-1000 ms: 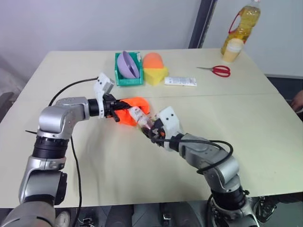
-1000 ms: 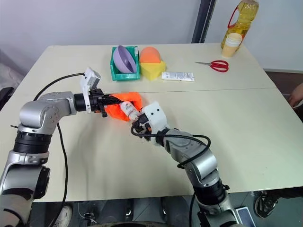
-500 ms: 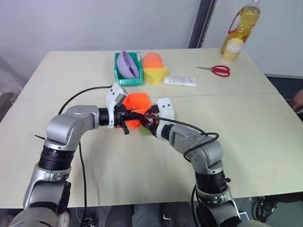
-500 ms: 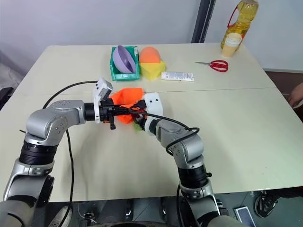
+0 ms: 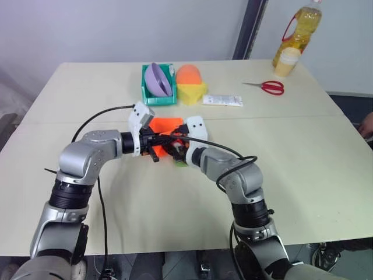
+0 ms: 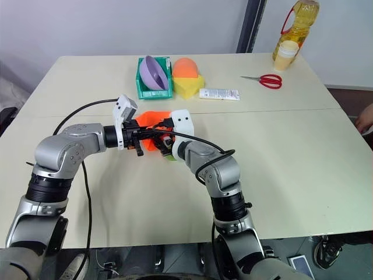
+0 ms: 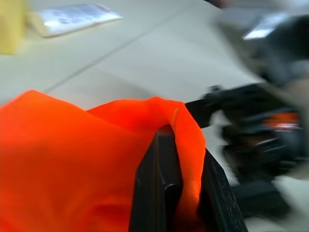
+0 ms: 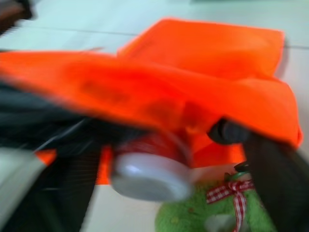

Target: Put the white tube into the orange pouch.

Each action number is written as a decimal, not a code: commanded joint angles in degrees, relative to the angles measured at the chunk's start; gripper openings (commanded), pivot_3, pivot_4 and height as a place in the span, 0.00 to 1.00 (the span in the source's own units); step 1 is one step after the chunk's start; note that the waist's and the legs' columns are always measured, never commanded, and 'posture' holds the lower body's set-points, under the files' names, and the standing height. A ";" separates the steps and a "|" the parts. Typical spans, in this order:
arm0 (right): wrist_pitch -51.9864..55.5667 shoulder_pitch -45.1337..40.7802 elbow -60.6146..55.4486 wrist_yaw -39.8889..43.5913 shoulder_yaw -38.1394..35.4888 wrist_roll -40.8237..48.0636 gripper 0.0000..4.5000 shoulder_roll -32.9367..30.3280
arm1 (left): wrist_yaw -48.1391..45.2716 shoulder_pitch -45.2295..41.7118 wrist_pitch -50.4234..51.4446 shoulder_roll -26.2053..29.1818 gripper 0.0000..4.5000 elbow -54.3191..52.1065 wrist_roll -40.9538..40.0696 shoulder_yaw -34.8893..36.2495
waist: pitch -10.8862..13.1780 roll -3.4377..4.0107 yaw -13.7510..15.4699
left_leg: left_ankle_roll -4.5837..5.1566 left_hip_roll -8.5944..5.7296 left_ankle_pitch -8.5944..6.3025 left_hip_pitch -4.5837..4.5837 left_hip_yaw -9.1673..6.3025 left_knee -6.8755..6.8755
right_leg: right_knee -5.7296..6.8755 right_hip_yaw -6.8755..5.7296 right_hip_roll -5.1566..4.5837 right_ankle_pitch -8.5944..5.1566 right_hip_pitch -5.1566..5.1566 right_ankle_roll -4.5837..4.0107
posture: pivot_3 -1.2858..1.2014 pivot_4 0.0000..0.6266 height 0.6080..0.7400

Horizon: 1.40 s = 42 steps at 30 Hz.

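Observation:
The orange pouch (image 5: 166,125) hangs just above the table's middle, its upper lip pinched by my left gripper (image 7: 181,145), which is shut on the fabric. My right gripper (image 5: 174,147) reaches into the pouch's mouth from the right. In the right wrist view the white tube (image 8: 152,169), cap end and dark red label showing, lies partly under the orange lip. It sits between widely spread fingers (image 8: 275,183) with a gap beside it, so that gripper is open. The green round tag (image 8: 212,212) lies on the table just below.
Along the far edge stand a green bin with a purple bowl (image 5: 157,87), an orange-and-yellow object (image 5: 189,84), a flat white tube (image 5: 222,100), red scissors (image 5: 268,87), and an oil bottle (image 5: 300,32) with a cup (image 5: 285,61). A person's hand (image 5: 367,123) shows at the right.
My right gripper has pushed forward and left, carrying the tube to the pouch's mouth, and its fingers have spread. The left gripper has kept its hold and shifted the pouch slightly right.

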 commanded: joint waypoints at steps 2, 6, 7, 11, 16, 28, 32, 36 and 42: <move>0.91 2.44 -8.66 1.52 0.85 0.96 0.99 -3.11 | 2.48 -3.21 -0.95 -1.48 0.00 4.41 -0.52 4.00 | 0.00 0.00 0.11 | 0.00 0.00 0.00 -0.01 -0.01 0.01 | -0.01 0.00 0.00 0.00 0.00 0.00 | 0.52 0.24 0.89; 0.48 7.40 -15.21 5.47 2.41 2.50 0.99 -8.42 | 4.48 -5.33 0.04 -3.33 0.00 8.02 -1.75 6.60 | 0.00 -0.01 0.19 | 0.00 -0.02 0.00 -0.02 -0.01 0.00 | -0.01 -0.01 -0.02 0.00 0.00 0.01 | 0.52 0.24 0.89; 0.42 7.92 -15.83 5.82 2.49 2.82 0.99 -8.85 | 4.61 -5.50 0.27 -3.47 0.00 8.25 -1.92 6.87 | 0.00 0.00 0.04 | 0.00 -0.02 0.00 -0.02 0.00 0.00 | -0.01 0.00 -0.01 0.00 0.00 0.01 | 0.52 0.24 0.89; -4.16 11.06 -16.76 8.55 7.45 -0.74 0.99 -16.59 | 4.11 -5.53 0.12 -3.52 0.00 8.48 -1.48 6.37 | 0.00 0.00 -0.16 | 0.00 -0.01 0.00 0.02 0.00 0.00 | 0.00 0.01 0.03 0.00 0.00 0.01 | 0.52 0.24 0.89; -5.93 10.48 -15.72 9.67 8.81 -0.28 0.47 -16.20 | 3.96 -5.52 0.80 -3.66 0.00 7.84 -1.98 6.38 | 0.00 0.00 -0.18 | 0.00 0.00 0.00 0.02 0.00 0.00 | 0.00 0.01 0.05 0.00 0.00 0.01 | 0.52 0.24 0.89; -13.53 1.63 -1.67 6.73 12.25 -6.63 0.01 -8.54 | 2.47 -4.83 5.55 -3.05 0.00 0.89 -6.25 6.35 | 0.00 -0.01 -0.03 | 0.00 -0.01 0.00 -0.01 0.01 0.00 | -0.01 0.01 0.00 0.00 0.00 0.01 | 0.52 0.24 0.89; -18.69 -1.25 4.62 5.66 12.67 -9.41 0.01 -5.99 | 1.71 -4.65 7.07 -2.95 0.00 -1.47 -7.76 5.97 | 0.00 0.00 -0.18 | 0.00 0.00 0.00 0.00 0.00 0.00 | 0.00 0.01 0.02 0.00 0.00 0.01 | 0.52 0.24 0.89; -21.02 -1.39 6.08 5.43 13.10 -11.48 0.01 -5.47 | 1.76 -4.14 6.11 -2.35 0.00 -1.82 -6.38 5.11 | 0.00 0.00 -0.11 | 0.00 0.01 0.00 0.00 0.00 0.00 | 0.00 0.01 0.02 0.00 -0.01 0.01 | 0.52 0.24 0.89; -16.08 6.21 -6.84 12.04 14.33 -9.94 0.06 -14.68 | 1.80 -2.71 2.48 -1.17 0.00 -0.32 -3.29 3.91 | 0.00 0.00 0.28 | 0.00 -0.05 0.00 -0.05 0.02 0.00 | -0.02 0.01 -0.11 0.00 -0.01 0.01 | 0.52 0.24 0.89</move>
